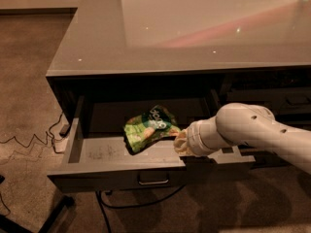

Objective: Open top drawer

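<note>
Over the right front of the top drawer (116, 176), which stands pulled out from under the grey desktop (194, 33), the white arm (243, 127) slants down from the right. Its gripper (181, 142) sits just beside a green snack bag (148, 127); whether it is spread or closed I cannot tell. Brown carpet (29, 81) with a thin cable (29, 140) lies to the left.

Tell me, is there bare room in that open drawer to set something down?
Yes. The top drawer has a bare patch on its left, between its left wall and the green snack bag. The countertop above looks bare too. Right of the bag it is crowded: the end effector sits there at the front edge.
</note>
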